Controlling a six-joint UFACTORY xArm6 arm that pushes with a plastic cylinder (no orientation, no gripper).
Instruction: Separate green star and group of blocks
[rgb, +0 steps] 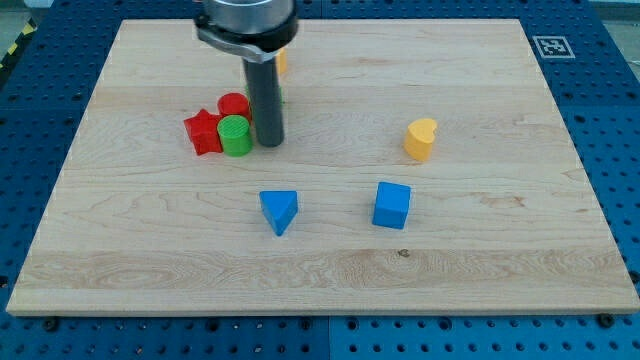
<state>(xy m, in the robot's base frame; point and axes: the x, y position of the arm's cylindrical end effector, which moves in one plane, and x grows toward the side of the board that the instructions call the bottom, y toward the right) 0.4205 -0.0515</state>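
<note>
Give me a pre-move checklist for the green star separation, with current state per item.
1. Green star located: cannot tell. Only a green sliver shows at the rod's right edge, shape hidden.
2. My tip position known: ok. It sits just to the view's right of the green cylinder.
3. Group identified: ok. Red star, red cylinder and green cylinder are clustered together.
4. Tip clear of the group: cannot tell. It is very close to the green cylinder; contact not visible.
5. Other blocks out of the way: ok. Yellow heart, blue triangle and blue cube lie well apart.
6. Yellow block behind the rod: cannot tell, mostly hidden.
</note>
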